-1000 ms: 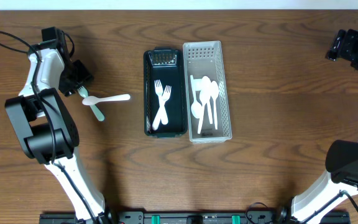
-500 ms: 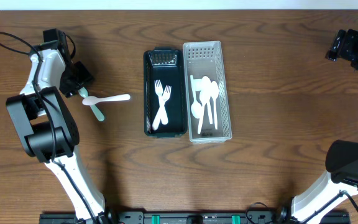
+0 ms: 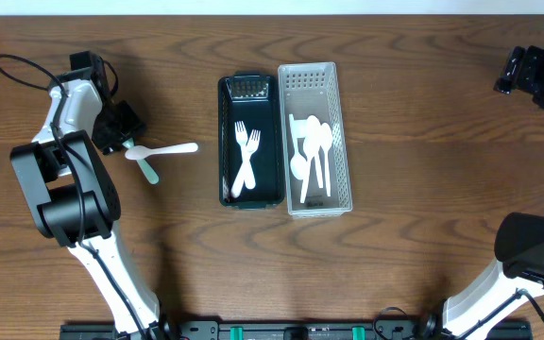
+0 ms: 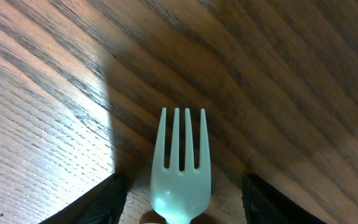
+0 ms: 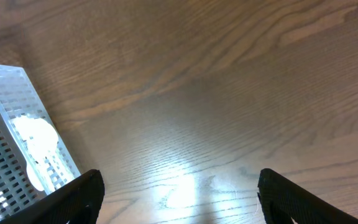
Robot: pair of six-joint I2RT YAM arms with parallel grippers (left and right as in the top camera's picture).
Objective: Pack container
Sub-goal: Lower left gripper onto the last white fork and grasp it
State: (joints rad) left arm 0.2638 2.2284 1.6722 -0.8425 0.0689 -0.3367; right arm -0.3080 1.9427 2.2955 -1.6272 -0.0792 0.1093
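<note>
Left gripper (image 3: 123, 138) sits at 9 o'clock of the table (image 3: 423, 208), well apart from both containers. Its fingers (image 4: 101, 200) stand apart, clamped on nothing. In the left wrist cam the mint-green fork (image 4: 180, 168) lies flat on the wood between them, tines pointing to 12 o'clock, with bare wood showing on each side, so you've got no contact there.

From overhead, the fork's handle runs out from under the gripper toward 5 o'clock. A white spoon (image 3: 168, 149) crosses it just beside the gripper and runs toward 3 o'clock. The spoon lies on top.

Right gripper (image 3: 525, 71) is at approx. 2 o'clock near the table edge. Its jaws are wide apart w/ only bare wood between them. Its wrist cam catches one corner of the white basket at 9 o'clock.

Containers are mid-table, long sides touching:
- Black tray (image 3: 227, 142), on the 9 o'clock side: two white forks (image 3: 246, 156) inside, handles crossed, tines toward 12. There's a dark gridded patch at its 12 o'clock end.
- White perforated basket (image 3: 342, 113), on the 3 o'clock side: several white spoons (image 3: 312, 151) in a loose pile, lengthwise.
</note>
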